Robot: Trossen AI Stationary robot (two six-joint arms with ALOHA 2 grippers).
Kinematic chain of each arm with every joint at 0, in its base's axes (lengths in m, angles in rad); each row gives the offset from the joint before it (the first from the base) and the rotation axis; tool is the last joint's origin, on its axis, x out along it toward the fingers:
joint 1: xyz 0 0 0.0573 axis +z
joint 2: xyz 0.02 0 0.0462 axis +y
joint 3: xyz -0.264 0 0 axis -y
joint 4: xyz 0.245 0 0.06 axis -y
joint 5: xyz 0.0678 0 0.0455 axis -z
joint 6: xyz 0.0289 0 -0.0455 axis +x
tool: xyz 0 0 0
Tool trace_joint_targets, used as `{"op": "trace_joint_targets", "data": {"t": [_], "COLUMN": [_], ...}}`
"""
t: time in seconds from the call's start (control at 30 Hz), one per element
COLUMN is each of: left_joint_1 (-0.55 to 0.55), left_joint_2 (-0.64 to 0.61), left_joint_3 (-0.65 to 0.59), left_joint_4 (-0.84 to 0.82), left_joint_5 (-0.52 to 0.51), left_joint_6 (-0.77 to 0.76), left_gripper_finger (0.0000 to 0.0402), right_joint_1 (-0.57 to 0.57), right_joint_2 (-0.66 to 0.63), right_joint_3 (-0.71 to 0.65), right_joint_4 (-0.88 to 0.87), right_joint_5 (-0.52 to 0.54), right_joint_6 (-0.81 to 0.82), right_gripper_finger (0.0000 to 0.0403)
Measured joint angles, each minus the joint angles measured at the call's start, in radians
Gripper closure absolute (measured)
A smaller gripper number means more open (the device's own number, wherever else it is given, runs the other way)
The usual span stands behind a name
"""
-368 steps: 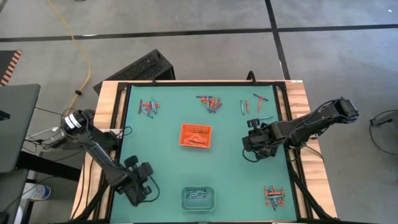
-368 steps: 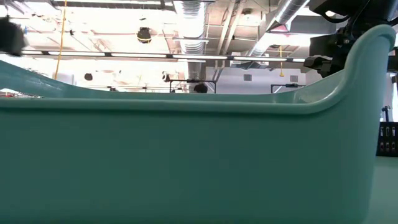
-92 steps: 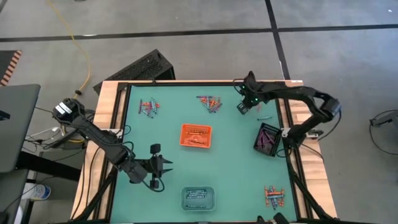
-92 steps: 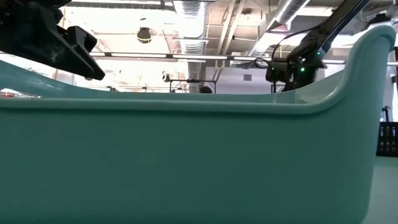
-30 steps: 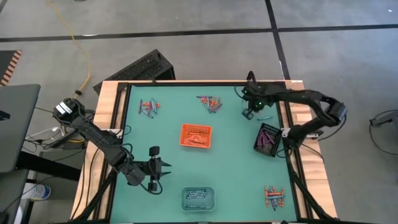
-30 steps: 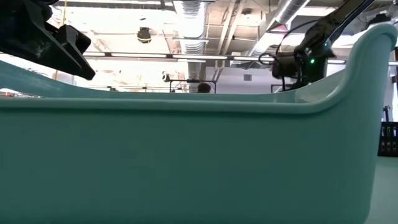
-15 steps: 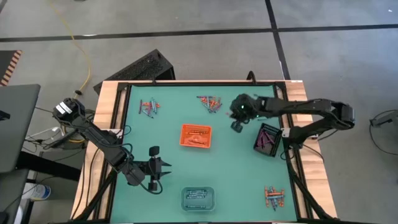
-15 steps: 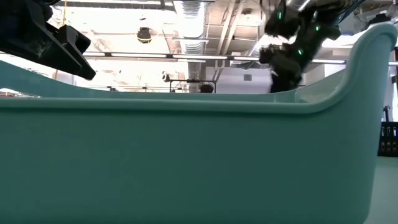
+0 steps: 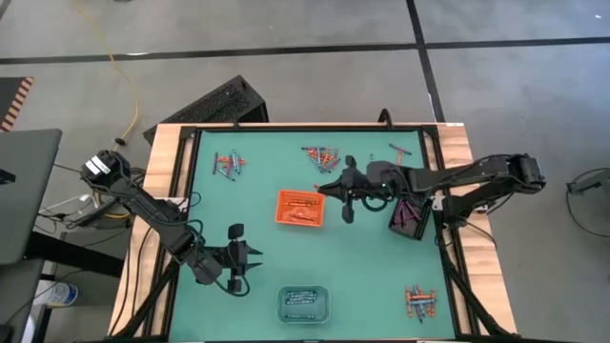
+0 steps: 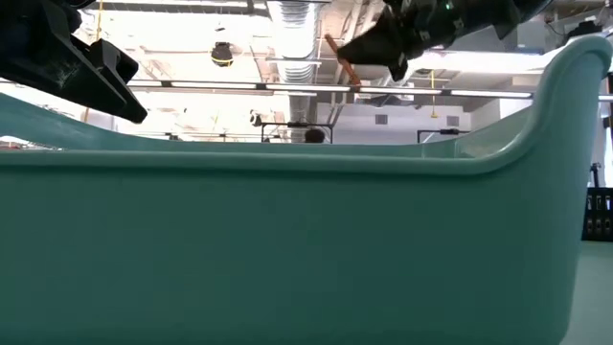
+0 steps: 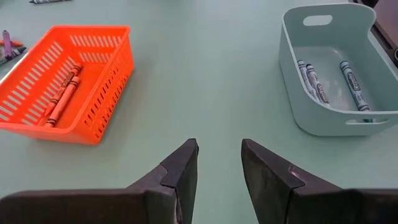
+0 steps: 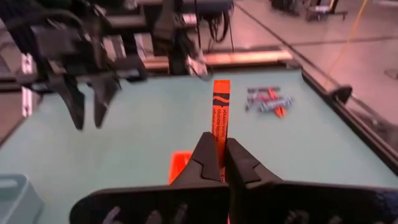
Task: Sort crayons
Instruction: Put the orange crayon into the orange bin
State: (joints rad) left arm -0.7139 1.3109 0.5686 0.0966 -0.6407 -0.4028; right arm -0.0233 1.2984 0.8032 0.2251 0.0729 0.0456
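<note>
An orange crayon [image 12: 221, 118] is pinched upright near its middle in the right gripper [image 12: 217, 151] above the mat beside the orange tray [image 9: 300, 209], so it could be twisted loose and dropped outside it; the left gripper [image 11: 219, 163] waits, fingers parted.

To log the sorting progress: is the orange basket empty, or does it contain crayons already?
Not empty. The orange basket holds at least three orange crayons, two of them lying side by side on its floor.
</note>
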Motion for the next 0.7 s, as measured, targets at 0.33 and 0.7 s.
{"op": "trace_joint_targets", "data": {"t": [0.33, 0.7], "left_joint_1": [0.000, 0.000], "left_joint_2": [0.000, 0.000], "left_joint_3": [0.001, 0.001], "left_joint_4": [-0.001, -0.019], "left_joint_5": [-0.013, -0.011], "left_joint_6": [0.013, -0.001], "left_gripper_finger": [0.0287, 0.0288], "right_joint_1": [-0.015, -0.028], "right_joint_2": [0.218, 0.484], "right_joint_3": [0.095, 0.391], "right_joint_4": [0.040, -0.331], "right_joint_5": [-0.048, -0.052], "right_joint_6": [0.004, -0.032], "right_gripper_finger": [0.0401, 0.0400]}}
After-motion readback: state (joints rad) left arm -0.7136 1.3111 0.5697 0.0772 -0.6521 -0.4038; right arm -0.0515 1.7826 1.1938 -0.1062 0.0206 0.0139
